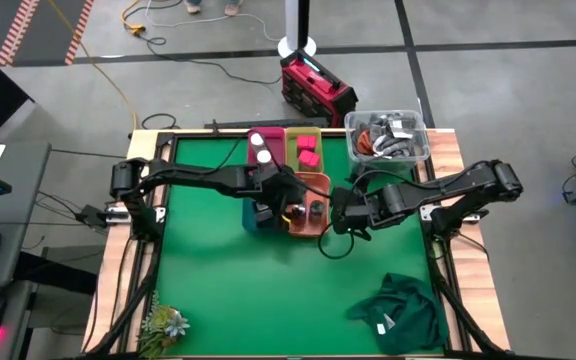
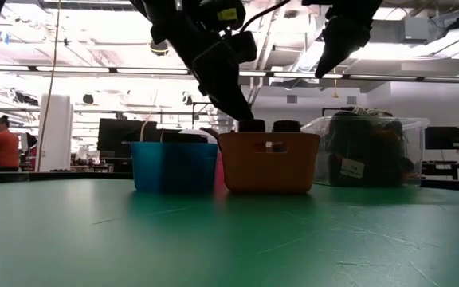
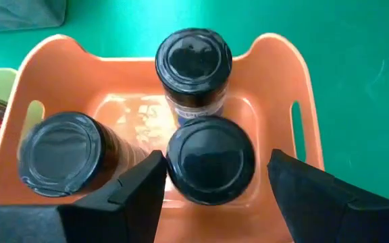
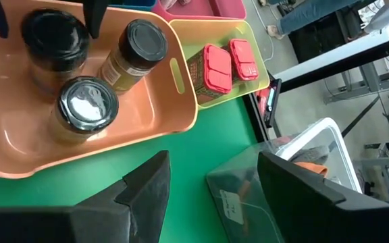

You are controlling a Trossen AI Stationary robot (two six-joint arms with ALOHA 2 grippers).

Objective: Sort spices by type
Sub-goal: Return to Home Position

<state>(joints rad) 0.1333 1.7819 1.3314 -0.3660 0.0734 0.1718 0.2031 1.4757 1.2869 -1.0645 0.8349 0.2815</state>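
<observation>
Three dark round jars (image 3: 193, 64) stand upright in the orange bin (image 3: 275, 57) at mid-counter (image 1: 228, 280). The left gripper (image 3: 216, 162) hovers just above them, jaws open on either side of one cap. Two red-lidded spice containers stand in the adjoining yellow-green bin (image 4: 201, 23). The right gripper (image 4: 213, 162) hangs beside the orange bin, jaws open, near the clear box (image 1: 388, 135).
</observation>
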